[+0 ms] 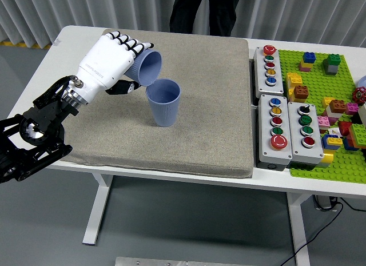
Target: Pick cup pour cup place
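A: What is sitting nearest the camera?

B: The white table [40, 66] is showing its near edge, with a grey mat [194, 128] lying over most of the top. The black left arm [34, 134] is reaching in from the lower left and rising over the mat's left side.

A: And the hand on it?

B: The left hand [106, 63], white with black finger joints, is wrapping its fingers [130, 44] around a blue cup [146, 67]. It is holding that cup tipped well over, mouth facing right and down.

A: Where is it tipping?

B: Just above and to the left of a second blue cup [163, 102], which is standing upright on the mat near its middle. The tilted cup's lower lip is hanging right beside the standing cup's rim; I cannot tell whether the two are touching.

A: What is lying off to the right?

B: Grey button boxes [286, 131] with coloured buttons are sitting just beside the mat's right edge, another one [269, 66] behind them. Further right, a green baseplate [337, 114] is carrying coloured bricks.

A: Anyone at the far side?

B: A person in dark clothing [206, 11] is standing beyond the table's far edge; only the torso and legs are showing.
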Motion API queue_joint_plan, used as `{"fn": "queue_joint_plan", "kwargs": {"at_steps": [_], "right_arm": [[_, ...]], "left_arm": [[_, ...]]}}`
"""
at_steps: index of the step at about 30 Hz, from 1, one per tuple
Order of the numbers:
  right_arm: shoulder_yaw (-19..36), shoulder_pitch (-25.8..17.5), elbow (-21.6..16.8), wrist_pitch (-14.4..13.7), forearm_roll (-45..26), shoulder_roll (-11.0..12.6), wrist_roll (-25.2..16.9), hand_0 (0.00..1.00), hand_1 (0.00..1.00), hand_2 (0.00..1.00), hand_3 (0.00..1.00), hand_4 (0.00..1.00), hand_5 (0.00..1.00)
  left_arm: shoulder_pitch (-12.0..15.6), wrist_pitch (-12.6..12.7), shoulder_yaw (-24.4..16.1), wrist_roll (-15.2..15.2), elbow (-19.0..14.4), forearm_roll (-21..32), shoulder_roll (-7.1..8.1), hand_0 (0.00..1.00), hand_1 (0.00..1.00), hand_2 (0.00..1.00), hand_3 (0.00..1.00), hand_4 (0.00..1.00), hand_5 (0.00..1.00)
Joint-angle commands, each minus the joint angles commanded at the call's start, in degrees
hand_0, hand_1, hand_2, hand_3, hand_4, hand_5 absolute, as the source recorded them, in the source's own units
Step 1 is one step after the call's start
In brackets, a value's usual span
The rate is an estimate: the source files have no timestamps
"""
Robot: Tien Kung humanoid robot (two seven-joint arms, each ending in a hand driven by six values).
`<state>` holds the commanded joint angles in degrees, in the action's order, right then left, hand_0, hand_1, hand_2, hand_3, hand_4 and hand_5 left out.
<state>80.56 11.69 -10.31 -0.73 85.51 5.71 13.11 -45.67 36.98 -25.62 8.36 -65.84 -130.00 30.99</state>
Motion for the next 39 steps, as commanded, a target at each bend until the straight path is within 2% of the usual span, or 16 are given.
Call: {"fn": "queue_joint_plan", "kwargs": {"at_steps": [5, 9, 12, 17, 23, 24, 27, 29, 31, 34, 35, 39], "right_arm": [[0.0, 0.0, 0.0, 0.0, 0.0, 0.0, 0.0, 0.692, 0.667, 0.593, 0.583, 0.002, 0.037], [0.0, 0.1, 0.0, 0.0, 0.1, 0.0, 0.0, 0.692, 0.667, 0.593, 0.583, 0.002, 0.037], [0.1, 0.1, 0.0, 0.0, 0.2, 0.0, 0.0, 0.692, 0.667, 0.593, 0.583, 0.002, 0.04], [-0.1, 0.2, 0.0, 0.0, 0.0, 0.0, 0.0, 0.692, 0.667, 0.593, 0.583, 0.002, 0.04], [0.0, 0.2, 0.0, 0.0, 0.1, 0.0, 0.0, 0.692, 0.667, 0.593, 0.583, 0.002, 0.038], [0.0, 0.1, 0.0, 0.0, 0.1, 0.0, 0.0, 0.692, 0.667, 0.593, 0.583, 0.002, 0.038], [0.0, 0.1, 0.0, 0.0, 0.1, 0.0, 0.0, 0.692, 0.667, 0.593, 0.583, 0.002, 0.038], [0.1, -0.2, 0.0, 0.1, 0.4, -0.1, 0.0, 0.693, 0.667, 0.594, 0.583, 0.002, 0.039], [0.1, -0.3, 0.0, 0.1, 0.5, -0.1, 0.0, 0.693, 0.667, 0.594, 0.583, 0.002, 0.039], [0.3, -0.6, 0.0, 0.2, 1.1, -0.3, 0.1, 0.693, 0.667, 0.594, 0.583, 0.002, 0.039], [0.3, -0.6, 0.0, 0.2, 1.1, -0.3, 0.1, 0.693, 0.667, 0.593, 0.583, 0.002, 0.039], [0.3, -0.9, 0.0, 0.3, 1.4, -0.3, 0.2, 0.693, 0.667, 0.593, 0.583, 0.002, 0.039]], "left_arm": [[0.2, 0.0, -0.3, -0.2, -0.6, 0.0, -0.02, 0.519, 0.516, 0.519, 0.552, 0.627, 0.183], [0.7, 0.0, -1.1, -0.2, -1.6, 3.3, 0.08, 0.519, 0.516, 0.519, 0.552, 0.627, 0.183], [1.1, 0.0, -1.8, -0.5, -2.2, 9.4, 0.27, 0.518, 0.516, 0.519, 0.553, 0.625, 0.178], [2.1, 0.0, -3.4, -3.3, -3.3, 21.0, 0.34, 0.517, 0.516, 0.521, 0.552, 0.624, 0.176], [3.0, 0.0, -5.5, -5.2, -4.6, 34.8, 0.13, 0.516, 0.515, 0.52, 0.552, 0.624, 0.174], [3.7, 0.0, -7.2, -6.8, -4.8, 37.4, -0.07, 0.516, 0.515, 0.52, 0.552, 0.624, 0.174], [4.0, 0.0, -8.1, -7.6, -4.9, 44.5, -0.14, 0.516, 0.515, 0.52, 0.552, 0.624, 0.174], [5.8, 0.0, -11.1, -11.1, -5.5, 49.7, -0.73, 0.516, 0.515, 0.52, 0.55, 0.629, 0.171], [6.1, 0.0, -11.7, -12.0, -5.5, 54.2, -0.8, 0.516, 0.515, 0.52, 0.55, 0.629, 0.171], [9.3, 0.0, -16.0, -16.9, -5.9, 61.3, -2.67, 0.516, 0.515, 0.52, 0.55, 0.629, 0.171], [9.6, 0.0, -16.6, -17.7, -5.9, 63.9, -2.84, 0.517, 0.515, 0.52, 0.548, 0.632, 0.175], [12.8, -0.5, -19.5, -20.9, -4.8, 73.6, -5.26, 0.517, 0.515, 0.52, 0.548, 0.632, 0.175]]}}
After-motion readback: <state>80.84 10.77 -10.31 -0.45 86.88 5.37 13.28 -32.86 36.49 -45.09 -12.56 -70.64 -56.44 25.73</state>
